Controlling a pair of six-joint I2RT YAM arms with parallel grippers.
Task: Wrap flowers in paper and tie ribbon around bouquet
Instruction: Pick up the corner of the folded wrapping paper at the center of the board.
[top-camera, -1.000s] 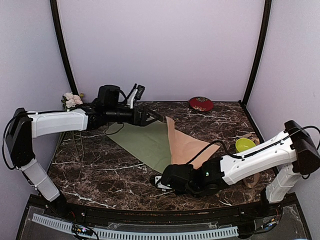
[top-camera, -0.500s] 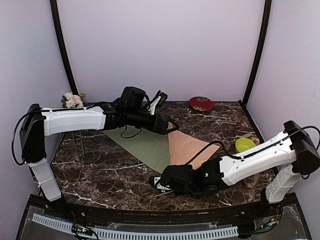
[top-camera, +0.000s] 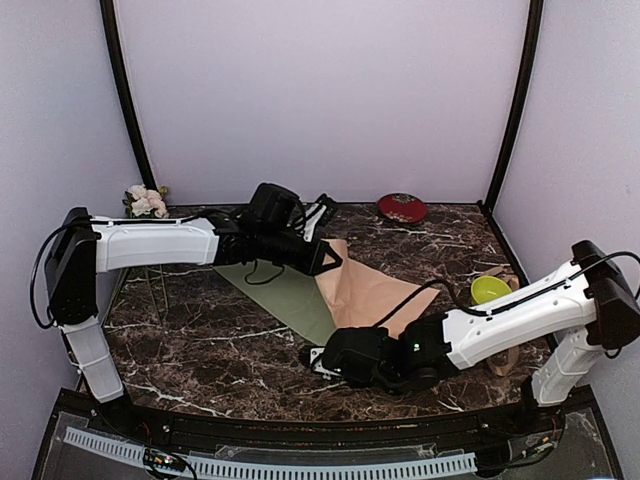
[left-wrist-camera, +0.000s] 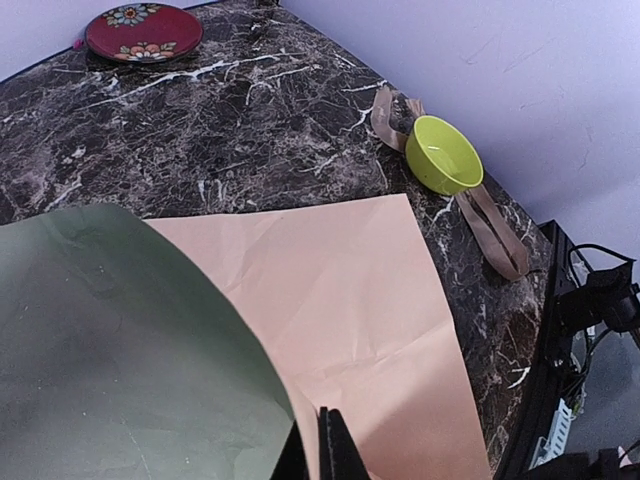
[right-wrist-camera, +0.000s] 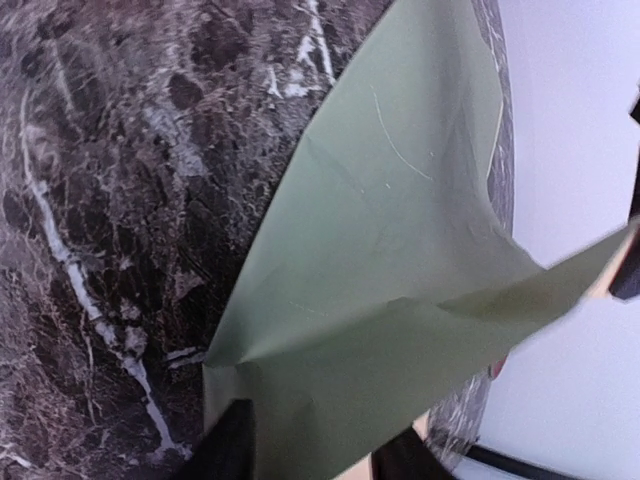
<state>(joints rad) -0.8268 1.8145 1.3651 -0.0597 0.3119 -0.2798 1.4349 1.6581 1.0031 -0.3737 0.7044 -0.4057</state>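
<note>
The paper (top-camera: 290, 295) lies mid-table, sage green with its tan face (left-wrist-camera: 350, 290) folded up on the right. My left gripper (top-camera: 330, 258) (left-wrist-camera: 325, 440) is shut on its far corner, holding that corner lifted and curled over. At the near corner my right gripper (top-camera: 322, 360) (right-wrist-camera: 310, 440) is held a little above the table with its jaws apart and the green sheet (right-wrist-camera: 390, 250) running between the fingers (right-wrist-camera: 228, 440). The flowers (top-camera: 145, 200), pink and white, stand at the back left corner. The ribbon (left-wrist-camera: 490, 225) lies under a green bowl at the right.
A lime green bowl (top-camera: 490, 290) (left-wrist-camera: 440, 155) sits near the right edge, on the ribbon. At the back there is a red patterned plate (top-camera: 402, 207) (left-wrist-camera: 143, 30). A thin wire stand (top-camera: 158, 285) rises at the left beneath the flowers. The right arm (top-camera: 500, 325) spans the front right.
My left gripper swung right from the back left to the paper's far corner and shut on it, curling the sheet. The right gripper's jaws parted at the near corner.
</note>
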